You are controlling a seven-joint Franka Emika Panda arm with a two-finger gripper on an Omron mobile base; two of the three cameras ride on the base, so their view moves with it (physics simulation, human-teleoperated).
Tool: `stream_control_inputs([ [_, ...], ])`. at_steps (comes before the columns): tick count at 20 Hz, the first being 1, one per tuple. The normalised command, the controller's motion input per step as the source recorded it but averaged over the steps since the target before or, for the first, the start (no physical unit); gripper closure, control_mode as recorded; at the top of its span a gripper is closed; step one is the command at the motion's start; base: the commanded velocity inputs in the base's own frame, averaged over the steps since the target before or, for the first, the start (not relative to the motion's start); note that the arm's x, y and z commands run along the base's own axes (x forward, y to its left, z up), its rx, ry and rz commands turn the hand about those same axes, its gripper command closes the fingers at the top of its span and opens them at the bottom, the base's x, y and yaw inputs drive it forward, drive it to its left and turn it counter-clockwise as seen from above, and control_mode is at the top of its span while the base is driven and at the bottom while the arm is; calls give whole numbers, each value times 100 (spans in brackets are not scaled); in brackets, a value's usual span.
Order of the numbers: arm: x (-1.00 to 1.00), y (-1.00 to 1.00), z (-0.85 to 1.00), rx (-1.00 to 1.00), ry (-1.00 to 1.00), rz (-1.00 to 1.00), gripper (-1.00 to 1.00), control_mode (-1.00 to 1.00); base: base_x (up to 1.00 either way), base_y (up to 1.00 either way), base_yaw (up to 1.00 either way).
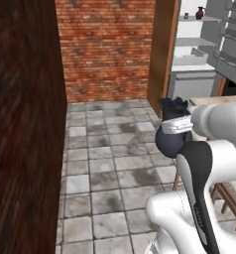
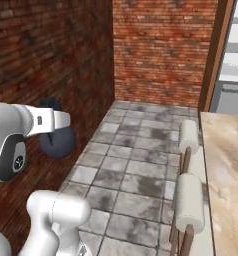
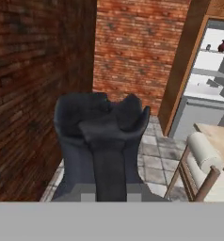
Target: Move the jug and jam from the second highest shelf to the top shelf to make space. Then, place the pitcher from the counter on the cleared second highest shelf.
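I have the pitcher (image 1: 170,139) in the gripper (image 1: 175,125), jaws clenched on its handle, and it hangs off the floor at centre right of the left base view. In the right base view the pitcher (image 2: 56,139) sits at middle left, its round dark belly below the white hand and in front of the brick wall (image 2: 51,55). In the hand view the pitcher (image 3: 102,141) fills the lower middle of the frame. At the upper right of the left base view I see the grey fridge; the jug (image 1: 200,12) stands on the top shelf (image 1: 199,20), with a small item beside it that I cannot identify. The counter (image 2: 226,160) runs along the right edge of the right base view.
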Motion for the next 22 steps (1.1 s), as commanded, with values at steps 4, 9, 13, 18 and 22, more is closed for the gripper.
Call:
stream_control_inputs([
  [4, 0, 0, 0, 0, 0, 0, 100, 100, 100, 0, -44],
  [9, 0, 0, 0, 0, 0, 0, 100, 100, 100, 0, -37],
  [13, 0, 0, 0, 0, 0, 0, 100, 100, 100, 0, -31],
  [18, 0, 0, 0, 0, 0, 0, 100, 100, 100, 0, -32],
  [22, 0, 0, 0, 0, 0, 0, 100, 100, 100, 0, -32],
])
